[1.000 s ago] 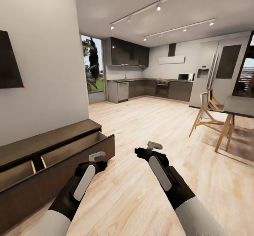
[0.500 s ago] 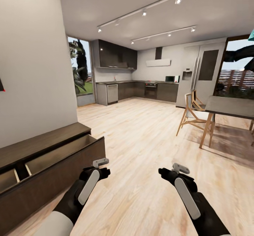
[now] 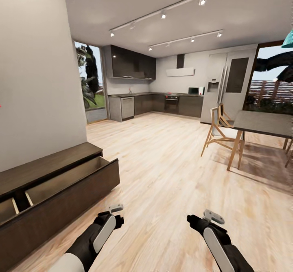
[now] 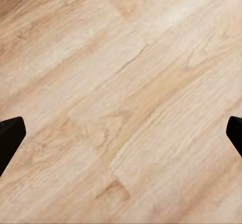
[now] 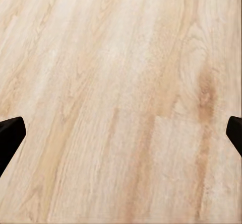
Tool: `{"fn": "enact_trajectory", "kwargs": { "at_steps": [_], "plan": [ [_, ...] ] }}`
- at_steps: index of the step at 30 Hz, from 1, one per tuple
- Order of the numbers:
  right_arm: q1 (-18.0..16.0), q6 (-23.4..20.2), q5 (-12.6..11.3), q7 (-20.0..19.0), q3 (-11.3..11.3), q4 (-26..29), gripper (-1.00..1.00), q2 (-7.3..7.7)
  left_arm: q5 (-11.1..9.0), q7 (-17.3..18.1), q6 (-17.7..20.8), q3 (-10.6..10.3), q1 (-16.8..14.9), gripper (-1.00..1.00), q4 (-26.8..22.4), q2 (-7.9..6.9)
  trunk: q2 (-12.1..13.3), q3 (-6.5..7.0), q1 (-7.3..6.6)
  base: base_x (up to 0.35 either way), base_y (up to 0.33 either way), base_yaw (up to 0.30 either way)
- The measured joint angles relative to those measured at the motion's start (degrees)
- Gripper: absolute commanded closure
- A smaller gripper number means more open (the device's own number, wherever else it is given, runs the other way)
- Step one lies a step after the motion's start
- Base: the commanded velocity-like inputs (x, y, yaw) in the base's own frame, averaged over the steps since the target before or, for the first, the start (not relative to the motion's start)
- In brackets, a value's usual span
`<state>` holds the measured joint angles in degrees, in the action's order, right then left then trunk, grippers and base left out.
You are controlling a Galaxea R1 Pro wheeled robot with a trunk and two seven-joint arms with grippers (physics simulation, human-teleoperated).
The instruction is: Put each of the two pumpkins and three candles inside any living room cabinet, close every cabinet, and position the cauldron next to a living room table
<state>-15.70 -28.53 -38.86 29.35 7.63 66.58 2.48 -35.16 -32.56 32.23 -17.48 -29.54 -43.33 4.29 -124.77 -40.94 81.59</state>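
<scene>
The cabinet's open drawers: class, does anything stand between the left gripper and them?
Nothing visible does. The left gripper hangs open over bare wooden floor, and the cabinet stands just to its left with both drawers pulled out. The stretch of floor between them holds no object.

Pale wood-plank floor (image 3: 171, 170) runs from here back to a dark kitchen (image 3: 158, 101) under two ceiling light tracks (image 3: 162, 15). A plain white wall (image 3: 36, 80) stands at the left, with a tall window (image 3: 91, 84) beyond it. At the right, a wooden chair (image 3: 219, 131) sits beside a grey-topped table (image 3: 264, 123).
</scene>
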Motion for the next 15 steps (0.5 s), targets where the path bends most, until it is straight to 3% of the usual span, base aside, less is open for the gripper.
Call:
{"fn": "enact_trajectory", "kwargs": {
  "at_steps": [5, 10, 15],
  "plan": [
    [0.1, 2.2, 0.0, 0.0, 0.0, -2.8, -1.00, 0.00, -0.2, 0.0, -1.2, -0.3, 0.1, -1.00, 2.2, 0.22, 0.0, -0.39, 0.00, 0.000, 0.000, -0.162],
    [0.1, 4.0, 0.1, -1.6, -0.1, -7.5, -1.00, 0.00, -0.4, 0.0, -4.3, -2.5, 1.1, -1.00, 2.8, 0.07, 0.0, -0.79, 0.00, 0.000, 0.000, -0.167],
    [0.1, 4.6, 0.0, -2.7, -0.1, -8.9, -1.00, -0.06, -0.2, -0.1, -5.6, -3.0, 1.3, -1.00, 4.3, 0.11, 0.0, -1.19, 0.00, 0.000, 0.000, -0.168]
  ]
}}
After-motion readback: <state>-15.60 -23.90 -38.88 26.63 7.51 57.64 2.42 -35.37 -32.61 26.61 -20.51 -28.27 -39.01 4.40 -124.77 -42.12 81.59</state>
